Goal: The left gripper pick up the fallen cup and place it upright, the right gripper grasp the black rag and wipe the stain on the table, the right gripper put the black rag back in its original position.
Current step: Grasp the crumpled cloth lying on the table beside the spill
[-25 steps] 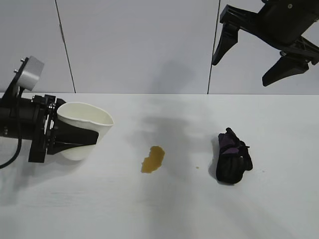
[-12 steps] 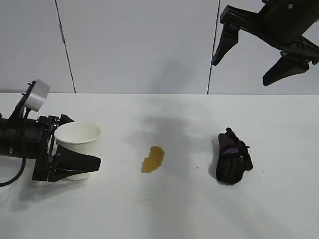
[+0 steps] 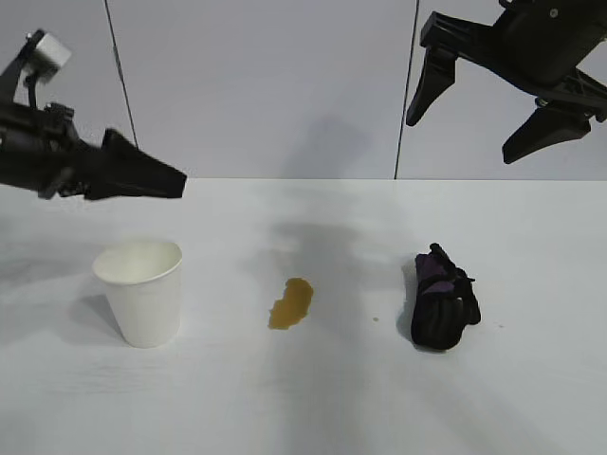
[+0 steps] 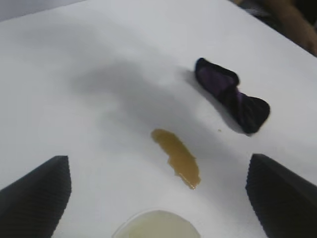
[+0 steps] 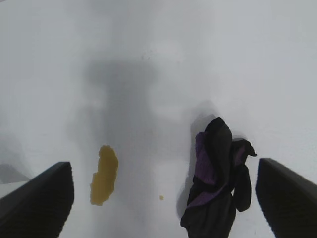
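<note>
Exterior view. The cup [image 3: 140,292] stands upright on the table [image 3: 313,408], rim up, nothing touching it. The left gripper [image 3: 156,178] hangs in the air above the cup and slightly toward the back wall, fingers pointing toward the stain side; from this angle the fingers overlap, but nothing is held between them. The stain [image 3: 291,302] lies on the bare tabletop well apart from the cup, on the side facing the black rag [image 3: 443,300]. A tiny droplet [image 3: 377,318] sits between stain and rag, nearer the rag. The rag is bunched, purple folds showing at its far end. The right gripper [image 3: 474,106] is high over the rag, toward the back wall, fingers splayed wide and carrying nothing.

Left wrist view. Two dark fingertips [image 4: 35,191] frame the scene, set wide apart with empty space between. The cup's rim [image 4: 157,224] shows just under the camera, between the tips but not touching either. Beyond the cup lies the stain [image 4: 177,156], an elongated amber streak; farther on from the cup, past the stain, lies the rag [image 4: 232,94], with the droplet [image 4: 219,131] close beside it. White tabletop [image 4: 89,74] all around.

Right wrist view. The right gripper's fingertips [image 5: 34,198] stand at the picture's two lower corners, spread wide, empty. The rag [image 5: 218,181] lies on the table [image 5: 163,49] between them, closer to one tip; the stain [image 5: 104,174] is well apart from the rag, and the droplet [image 5: 161,198] lies between the two, nearer the rag.
</note>
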You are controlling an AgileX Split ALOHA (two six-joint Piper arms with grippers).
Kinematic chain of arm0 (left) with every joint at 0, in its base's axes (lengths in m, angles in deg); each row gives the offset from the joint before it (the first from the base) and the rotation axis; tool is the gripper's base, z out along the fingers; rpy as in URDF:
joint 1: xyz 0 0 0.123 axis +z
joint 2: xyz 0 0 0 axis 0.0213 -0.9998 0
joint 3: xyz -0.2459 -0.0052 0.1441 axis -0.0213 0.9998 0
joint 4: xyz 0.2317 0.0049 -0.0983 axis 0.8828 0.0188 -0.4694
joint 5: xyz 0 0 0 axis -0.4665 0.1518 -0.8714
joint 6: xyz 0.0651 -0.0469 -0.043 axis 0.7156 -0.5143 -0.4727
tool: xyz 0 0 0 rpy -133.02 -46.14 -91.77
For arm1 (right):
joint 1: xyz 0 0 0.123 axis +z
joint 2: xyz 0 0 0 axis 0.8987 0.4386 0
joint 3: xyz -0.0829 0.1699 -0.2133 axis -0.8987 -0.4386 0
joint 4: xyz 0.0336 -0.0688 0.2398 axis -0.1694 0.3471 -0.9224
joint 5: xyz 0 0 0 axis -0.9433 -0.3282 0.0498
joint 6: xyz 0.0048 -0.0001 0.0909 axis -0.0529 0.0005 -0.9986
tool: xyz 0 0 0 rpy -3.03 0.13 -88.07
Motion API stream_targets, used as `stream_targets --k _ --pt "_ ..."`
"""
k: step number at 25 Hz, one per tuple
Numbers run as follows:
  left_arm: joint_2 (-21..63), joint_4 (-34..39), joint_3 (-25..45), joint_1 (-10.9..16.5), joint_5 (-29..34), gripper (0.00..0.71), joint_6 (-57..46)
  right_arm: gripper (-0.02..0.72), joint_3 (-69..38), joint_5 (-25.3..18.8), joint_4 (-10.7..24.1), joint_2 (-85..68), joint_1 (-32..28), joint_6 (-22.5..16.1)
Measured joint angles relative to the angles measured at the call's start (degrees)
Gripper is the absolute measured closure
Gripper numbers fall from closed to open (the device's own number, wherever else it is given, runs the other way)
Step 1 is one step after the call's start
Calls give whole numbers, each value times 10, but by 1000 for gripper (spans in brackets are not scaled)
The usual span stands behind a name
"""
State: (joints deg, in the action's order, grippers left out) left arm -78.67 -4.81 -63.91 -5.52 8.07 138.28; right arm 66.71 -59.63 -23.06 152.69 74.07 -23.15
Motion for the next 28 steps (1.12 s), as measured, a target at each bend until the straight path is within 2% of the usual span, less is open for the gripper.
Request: stream_targets --k 1,4,7,9,12,20,24,28 --pt "16 69 -14 -9 -18 17 -120 9 0 0 0 0 0 0" --pt "42 250 -68 -44 -13 17 -377 9 0 3 0 0 0 0" --pt "40 402 -121 -66 7 17 -588 9 0 -5 3 0 0 0" --pt "36 472 -143 -67 20 17 -669 10 0 -28 21 4 0 -1" --pt "31 515 -153 -67 34 17 -710 22 0 -43 47 31 0 -11" --pt "31 522 -153 -67 48 17 -719 48 0 -28 56 129 1 -15" --pt "31 522 -153 -67 52 17 -719 92 0 -26 75 144 24 -20" --pt "31 523 -153 -67 53 17 -719 153 0 -27 131 145 49 -69"
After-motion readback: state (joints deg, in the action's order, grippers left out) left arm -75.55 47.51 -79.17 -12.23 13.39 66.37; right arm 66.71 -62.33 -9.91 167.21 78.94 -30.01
